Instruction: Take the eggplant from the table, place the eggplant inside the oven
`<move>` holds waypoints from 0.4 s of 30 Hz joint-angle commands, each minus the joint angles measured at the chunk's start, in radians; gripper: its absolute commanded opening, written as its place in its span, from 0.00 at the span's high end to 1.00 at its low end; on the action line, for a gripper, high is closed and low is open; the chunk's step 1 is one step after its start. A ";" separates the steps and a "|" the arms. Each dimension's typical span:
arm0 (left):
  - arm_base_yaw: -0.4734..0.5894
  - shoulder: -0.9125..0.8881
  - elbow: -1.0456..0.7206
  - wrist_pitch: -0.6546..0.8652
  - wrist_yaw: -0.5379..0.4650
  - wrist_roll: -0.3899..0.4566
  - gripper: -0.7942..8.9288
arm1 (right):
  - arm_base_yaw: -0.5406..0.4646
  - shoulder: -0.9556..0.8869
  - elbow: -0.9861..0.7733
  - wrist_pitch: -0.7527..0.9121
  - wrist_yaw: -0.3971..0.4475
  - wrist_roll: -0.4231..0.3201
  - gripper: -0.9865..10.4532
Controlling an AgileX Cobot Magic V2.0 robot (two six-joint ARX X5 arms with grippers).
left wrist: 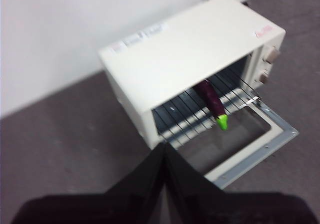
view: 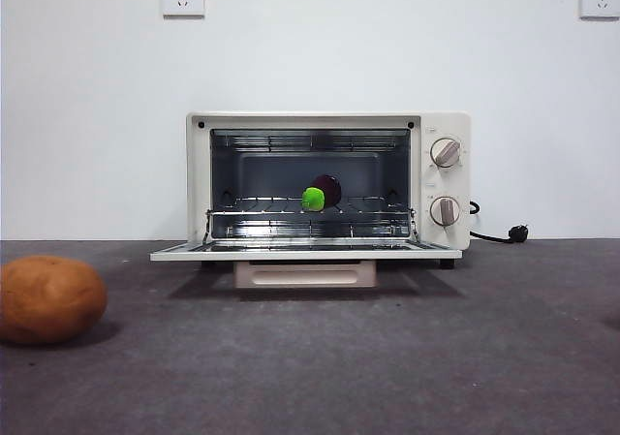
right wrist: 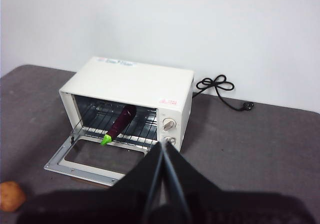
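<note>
Eggplant (view: 323, 192) already inside the Toshiba toaster oven (view: 329, 120), lying lengthwise on the wire rack (view: 262, 205) with the green cap toward the opening, clear of the dark grey surface (view: 387, 357); placement apparently done. Oven door (view: 300, 253) folded down flat and open, so perhaps only closing left, though not asked for by the task. Left gripper (left wrist: 165, 151) and right gripper (right wrist: 164, 149) both drawn back well above and apart from the oven, fingers pressed together on nothing; brown potato (view: 48, 297) off to one side, untouched.
</note>
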 commanded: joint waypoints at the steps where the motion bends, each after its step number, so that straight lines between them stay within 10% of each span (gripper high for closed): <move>1: 0.078 0.008 -0.113 0.058 0.104 -0.023 0.92 | 0.001 -0.020 0.006 -0.023 0.002 -0.004 0.92; 12: 0.249 0.063 -0.620 0.358 0.390 -0.060 0.92 | 0.001 -0.061 0.009 -0.025 0.000 0.016 0.92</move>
